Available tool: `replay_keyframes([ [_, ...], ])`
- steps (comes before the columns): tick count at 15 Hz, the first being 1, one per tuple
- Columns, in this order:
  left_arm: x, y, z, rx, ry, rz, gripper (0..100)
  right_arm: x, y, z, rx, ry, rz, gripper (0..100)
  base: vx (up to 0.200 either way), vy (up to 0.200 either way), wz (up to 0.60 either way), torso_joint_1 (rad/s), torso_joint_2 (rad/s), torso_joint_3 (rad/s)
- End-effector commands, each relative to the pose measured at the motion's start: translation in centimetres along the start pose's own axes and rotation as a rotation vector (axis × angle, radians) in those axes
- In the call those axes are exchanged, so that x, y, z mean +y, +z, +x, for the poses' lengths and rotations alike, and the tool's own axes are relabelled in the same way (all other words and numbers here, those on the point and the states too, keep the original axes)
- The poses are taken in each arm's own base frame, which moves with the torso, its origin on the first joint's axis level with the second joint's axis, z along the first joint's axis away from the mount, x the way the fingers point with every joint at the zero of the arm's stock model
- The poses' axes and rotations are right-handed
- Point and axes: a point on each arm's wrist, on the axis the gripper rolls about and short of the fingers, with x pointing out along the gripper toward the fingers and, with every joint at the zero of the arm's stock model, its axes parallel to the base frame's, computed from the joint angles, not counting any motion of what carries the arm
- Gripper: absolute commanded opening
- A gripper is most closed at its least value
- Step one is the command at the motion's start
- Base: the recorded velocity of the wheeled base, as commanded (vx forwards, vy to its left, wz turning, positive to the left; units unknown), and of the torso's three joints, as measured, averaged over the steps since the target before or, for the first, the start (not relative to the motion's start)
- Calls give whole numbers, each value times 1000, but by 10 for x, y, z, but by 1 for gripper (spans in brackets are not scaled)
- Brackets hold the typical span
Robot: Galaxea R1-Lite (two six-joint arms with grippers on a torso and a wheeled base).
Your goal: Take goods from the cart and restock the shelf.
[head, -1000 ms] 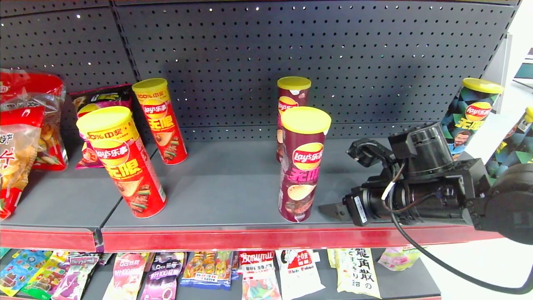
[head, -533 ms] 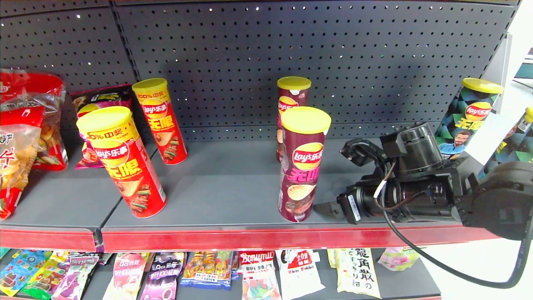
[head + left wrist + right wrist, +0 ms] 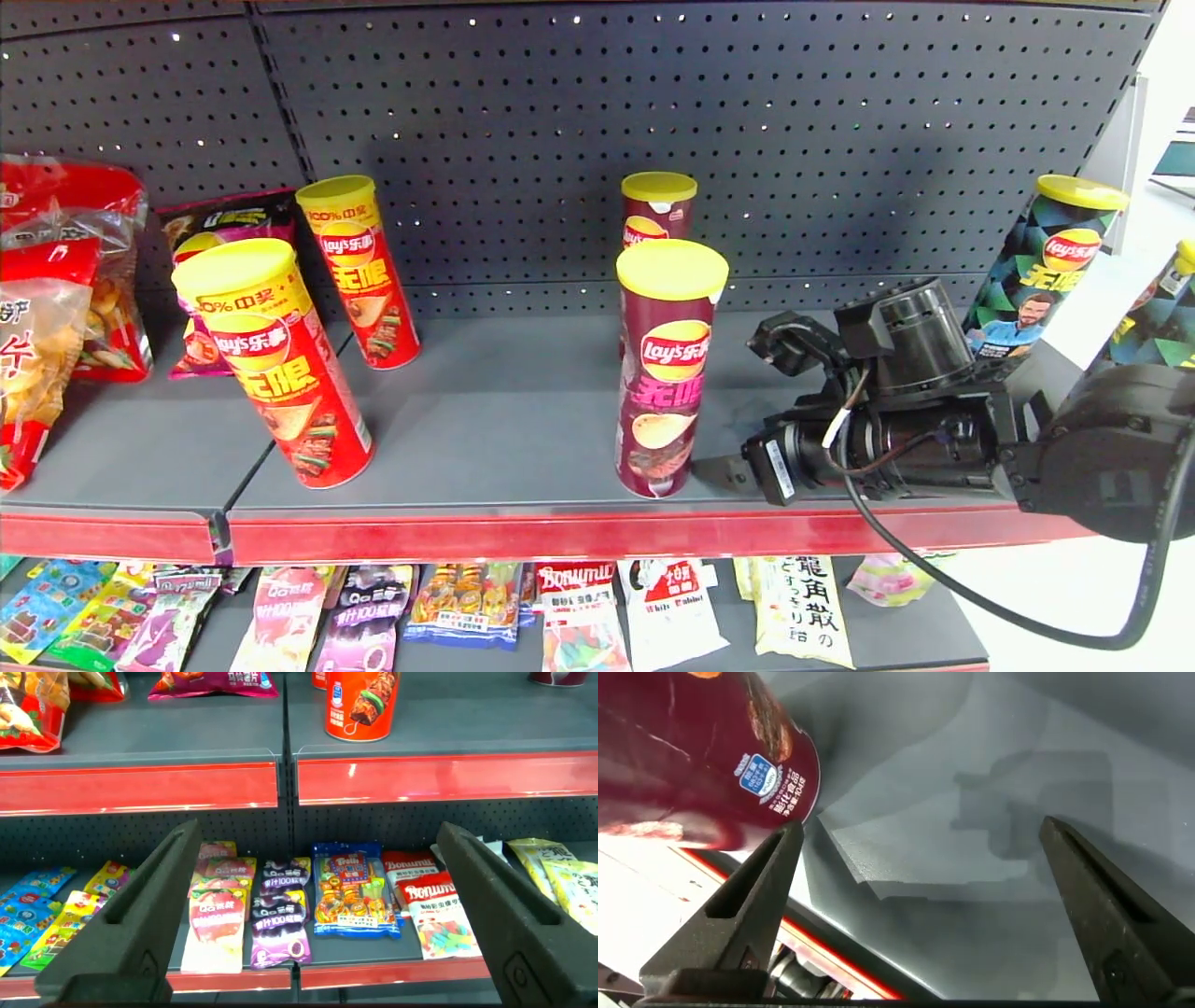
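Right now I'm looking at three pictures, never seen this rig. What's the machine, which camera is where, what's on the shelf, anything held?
It is a two-armed robot restocking a shelf. The large picture comes from its head camera, looking down at the shelf. The other two come from cameras on each wrist, looking out between that hand's two fingers. On the shelf stand red crisp cans, snack bags and maroon cans. The right hand lies open at the shelf's front edge, one finger beside the front maroon can, not around it. The left hand is open too, facing the sachets one level down. Nothing is held.
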Motion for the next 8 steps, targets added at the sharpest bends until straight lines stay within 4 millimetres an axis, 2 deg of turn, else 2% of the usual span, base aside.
replay_keyframes([
  [1,0,0,0,0,0,0,100,0,-2,1,10,-7,1,100,0,0,0,0,0,0],
  [8,0,0,0,0,0,0,100,-1,5,7,-1,-42,2,100,0,0,0,0,0,0],
])
